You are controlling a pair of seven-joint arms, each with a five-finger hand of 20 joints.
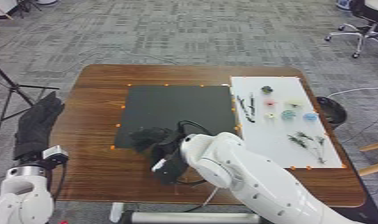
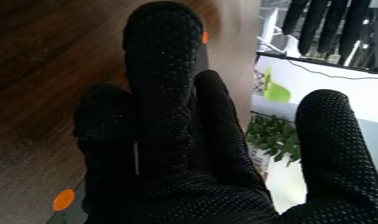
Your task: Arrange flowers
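So the right hand [image 1: 152, 138] is at the near-left part of the black mat [image 1: 178, 107], and from the wrist view its fingers are pretty much straight, thumb held well out from them, nothing in its grip that I can see. Can't tell if it's actually touching the mat. Left hand [image 1: 40, 125] is well off to the left of the mat, past the table [image 1: 92, 105] edge, fingers out straight and pointing away from the robot, also not holding anything. The flowers are all right of the mat, on a white board [image 1: 256, 150] whose long axis runs near to far. Closest to the mat's right edge there are dark stems [image 1: 251, 107], lying lengthwise roughly along that edge. Then a loose bunch of blooms farther right: a dark one [image 1: 266, 89] at the far end, a pink one [image 1: 270, 102], a cream one [image 1: 294, 104], a yellow one [image 1: 270, 115], a teal one [image 1: 288, 115] and a blue one [image 1: 310, 116]. Green sprigs [image 1: 297, 141] sit right of the mat's near part, leafy ends facing away from the robot, stems trailing back toward it and slanting a bit right.
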